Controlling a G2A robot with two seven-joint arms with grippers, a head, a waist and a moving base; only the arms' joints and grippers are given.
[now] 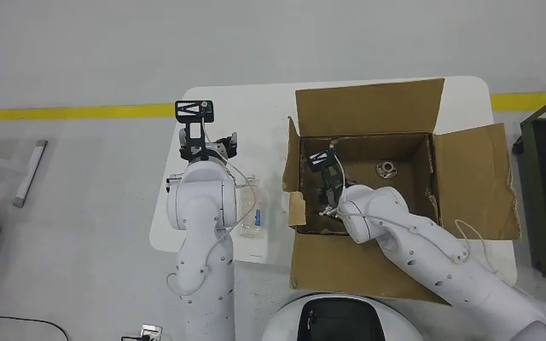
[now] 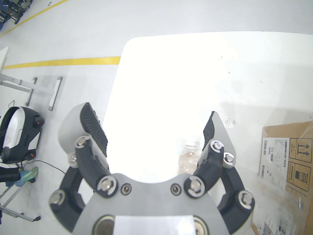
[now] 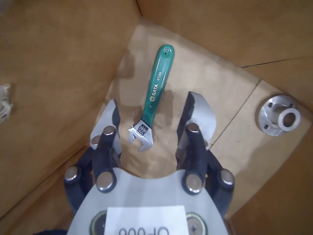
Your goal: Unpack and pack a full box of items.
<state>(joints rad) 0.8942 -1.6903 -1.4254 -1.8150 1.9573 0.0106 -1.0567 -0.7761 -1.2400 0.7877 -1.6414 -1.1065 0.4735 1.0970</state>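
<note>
Box point(image 1: 367, 106), flaps spread, fills the right half of the white table point(image 1: 247, 111). The left gripper point(image 2: 149, 110) hangs wide open and empty over bare tabletop near the left edge. Inside the box, the right gripper point(image 3: 153, 100) is spread open either side of the green-handled wrench point(image 3: 160, 74), gripping nothing. The wrench lies close to a corner, and a metal flange point(image 3: 278, 116) sits apart from it by another wall. A bottle point(image 1: 252, 213) lies on the table near the box.

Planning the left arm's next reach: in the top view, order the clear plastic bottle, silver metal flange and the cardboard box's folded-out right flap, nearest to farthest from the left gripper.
From the left gripper:
1. Clear plastic bottle, on the white table.
2. Silver metal flange, inside the brown cardboard box.
3. Folded-out right flap, past the box.
</note>
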